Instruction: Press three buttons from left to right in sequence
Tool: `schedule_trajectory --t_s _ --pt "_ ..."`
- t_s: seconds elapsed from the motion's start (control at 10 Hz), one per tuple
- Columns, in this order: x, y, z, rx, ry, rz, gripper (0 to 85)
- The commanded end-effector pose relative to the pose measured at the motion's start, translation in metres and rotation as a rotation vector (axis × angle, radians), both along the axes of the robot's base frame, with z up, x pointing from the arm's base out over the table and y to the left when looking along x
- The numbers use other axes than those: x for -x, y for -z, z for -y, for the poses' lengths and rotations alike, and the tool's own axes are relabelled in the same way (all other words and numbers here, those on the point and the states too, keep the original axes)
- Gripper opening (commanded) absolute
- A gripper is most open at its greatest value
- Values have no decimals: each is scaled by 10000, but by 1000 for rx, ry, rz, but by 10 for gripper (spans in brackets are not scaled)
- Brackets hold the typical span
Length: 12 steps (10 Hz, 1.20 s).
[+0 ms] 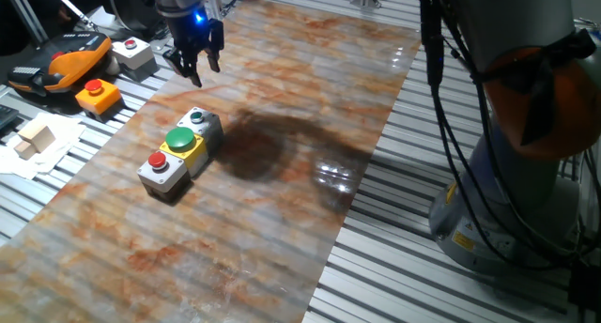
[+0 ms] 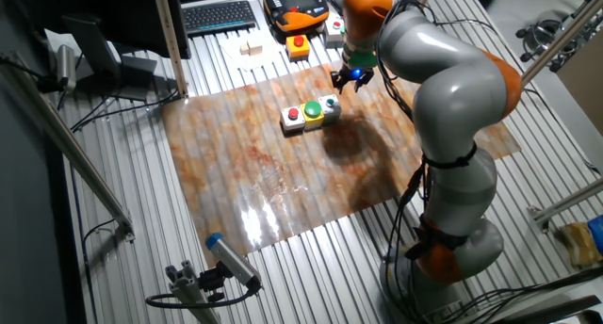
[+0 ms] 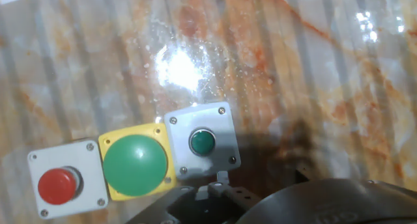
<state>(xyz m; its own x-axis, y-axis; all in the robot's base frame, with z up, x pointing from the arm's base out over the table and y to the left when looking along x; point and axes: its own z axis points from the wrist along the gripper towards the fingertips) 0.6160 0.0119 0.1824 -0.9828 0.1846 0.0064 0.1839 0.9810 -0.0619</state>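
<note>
Five button boxes [image 1: 181,150], two wooden blocks [image 1: 32,139]

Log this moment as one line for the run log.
gripper: above mat, behind button row, touching nothing | grey red-button box | yellow green-dome box | grey dark-green-button box | fingers: unclear

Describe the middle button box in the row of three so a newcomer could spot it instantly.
Find the marbled orange-brown mat on the slatted table. Three small boxes sit side by side on it, touching. The middle one, the yellow box, sits between a grey box with a small red button and a grey box with a small dark-green button; it alone is yellow with a big green dome.
</note>
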Motion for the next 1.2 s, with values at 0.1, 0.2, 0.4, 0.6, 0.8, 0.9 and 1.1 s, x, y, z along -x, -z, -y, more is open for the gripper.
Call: schedule_trajectory --t_s 0.1,0.2,0.4,0.6,0.8,0.9,1.1 --pt "-49 89 -2 -7 -1 0 510" --pt "-74 137 1 -9 -4 0 680" --pt "-101 214 -8 -6 -5 7 680" --pt "-131 290 5 -4 -5 15 680" --pt "-145 342 6 -8 -4 12 680" --pt "-155 383 5 -6 -5 15 680" --pt "-171 452 40 -10 -8 19 680"
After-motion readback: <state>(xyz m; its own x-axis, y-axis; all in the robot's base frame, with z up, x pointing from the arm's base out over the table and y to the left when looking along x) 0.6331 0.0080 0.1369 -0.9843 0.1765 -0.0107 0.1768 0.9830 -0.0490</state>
